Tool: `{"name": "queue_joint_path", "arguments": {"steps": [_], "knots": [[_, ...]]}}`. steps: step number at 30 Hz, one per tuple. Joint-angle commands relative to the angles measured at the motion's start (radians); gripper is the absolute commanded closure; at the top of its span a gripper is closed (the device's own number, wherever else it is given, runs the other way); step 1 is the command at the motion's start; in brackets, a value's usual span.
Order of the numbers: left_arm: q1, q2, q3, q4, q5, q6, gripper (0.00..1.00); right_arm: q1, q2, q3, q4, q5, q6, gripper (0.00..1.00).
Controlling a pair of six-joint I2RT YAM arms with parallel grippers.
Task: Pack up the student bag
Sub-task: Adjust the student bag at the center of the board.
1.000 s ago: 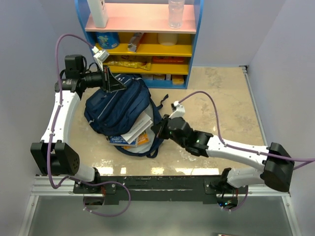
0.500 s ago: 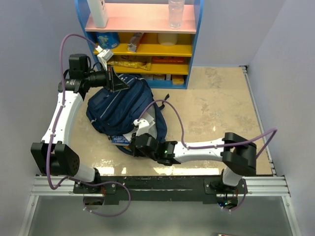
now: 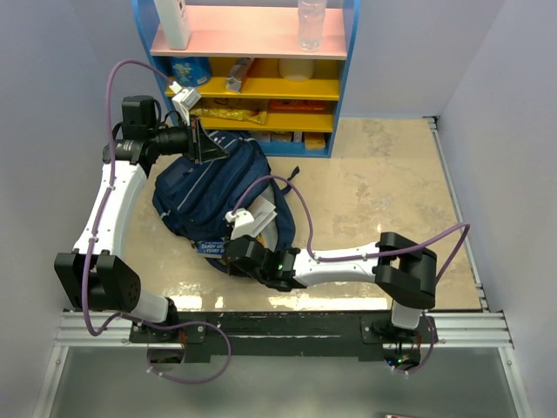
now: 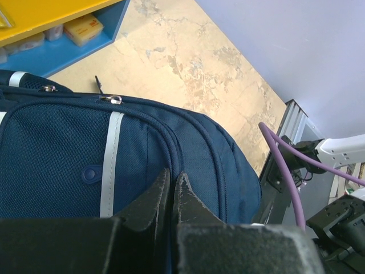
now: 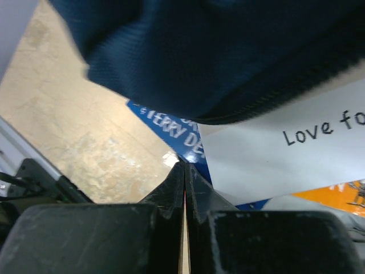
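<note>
The navy student bag (image 3: pixel 204 187) lies on the table with its open mouth toward the near edge. Books and a white sheet (image 3: pixel 264 215) stick out of it. My left gripper (image 3: pixel 214 150) is shut on the fabric at the bag's far top edge; in the left wrist view its tips (image 4: pixel 172 174) pinch a fold of the bag (image 4: pixel 63 154) beside the light stripe (image 4: pixel 110 162). My right gripper (image 3: pixel 224 250) is shut, its tips (image 5: pixel 185 165) against the corner of a blue book (image 5: pixel 171 128) under the bag's lip (image 5: pixel 228 51). A white sheet (image 5: pixel 285 160) overlaps that book.
A blue shelf unit (image 3: pixel 252 87) with yellow and pink shelves holding snacks and bottles stands behind the bag. An orange book (image 5: pixel 336 191) lies under the white sheet. The right arm's purple cable (image 3: pixel 287 187) loops over the bag. The metal frame edge (image 3: pixel 278 324) runs along the near side.
My right arm has swung left from beside the bag's right side to the books at its mouth. My left gripper has shifted slightly right with the bag's top.
</note>
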State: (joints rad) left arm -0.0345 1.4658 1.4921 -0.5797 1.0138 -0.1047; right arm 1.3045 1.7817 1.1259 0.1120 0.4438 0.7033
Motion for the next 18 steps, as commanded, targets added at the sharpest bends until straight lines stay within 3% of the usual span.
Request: {"name": "queue_joint_path", "arguments": {"steps": [1,11,18], "knots": [[-0.008,-0.067,0.094,0.049,0.091,0.019,1.00,-0.007,-0.007,-0.047,-0.026,0.088,-0.033,1.00],[-0.007,-0.056,0.111,0.020,0.095,0.033,1.00,-0.005,-0.011,-0.078,-0.025,0.193,-0.093,1.00],[-0.008,-0.045,0.123,0.011,0.109,0.034,1.00,-0.007,0.008,-0.075,-0.005,0.380,-0.149,1.00]]}}
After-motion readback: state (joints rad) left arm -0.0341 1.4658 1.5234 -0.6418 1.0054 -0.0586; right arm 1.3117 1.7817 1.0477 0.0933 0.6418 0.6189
